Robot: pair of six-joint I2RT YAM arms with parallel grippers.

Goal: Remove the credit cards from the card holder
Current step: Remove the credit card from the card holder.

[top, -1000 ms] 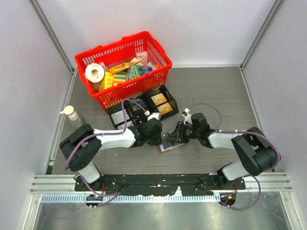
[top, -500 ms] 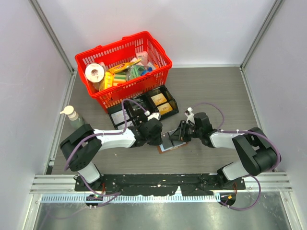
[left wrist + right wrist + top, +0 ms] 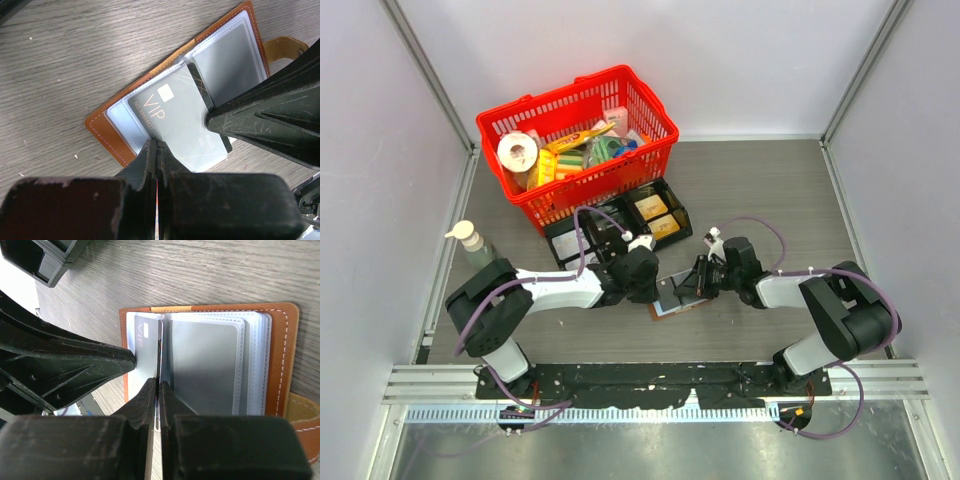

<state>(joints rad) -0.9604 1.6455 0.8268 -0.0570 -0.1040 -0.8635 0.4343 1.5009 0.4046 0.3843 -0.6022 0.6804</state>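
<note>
1. Top view
   - Right gripper (image 3: pixel 694 284) and left gripper (image 3: pixel 656 288) meet almost tip to tip over the card holder (image 3: pixel 672 306).
   - Holder lies open on the table (image 3: pixel 770 190) between the arms, just in front of the black tray (image 3: pixel 620 225).
   - Can't read either jaw gap from up here.

2. Left wrist
   - Left gripper is pressed fully together with nothing between the fingers. Its tips are down on the holder's near edge, right at the VIP card (image 3: pixel 175 122).
   - That card sits skewed across the pale page, apparently partly out of its clear sleeve.
   - I read the left arm as the anchor. I'd hold that press steady and not slide it, since any sideways creep would turn the holder under the other gripper.

3. Right wrist
   - Right gripper is nearly closed and looks to be pinching the VIP card's long edge, with the card tipped up between the pads.
   - A second grey card (image 3: pixel 205 365) lies flat in the sleeve on the other page.
   - The bite is thin, only at the edge, so I'd confirm the pinch is firm before pulling.
   - I'd draw the card out slow and low along the sleeve mouth, away from the spine.
   - If the brown cover lifts or drags along, I'd stop and re-seat the left press.
   - Main risks as I see them: the card slipping from the pads, or the plastic sleeve getting caught in the pinch too.
</note>
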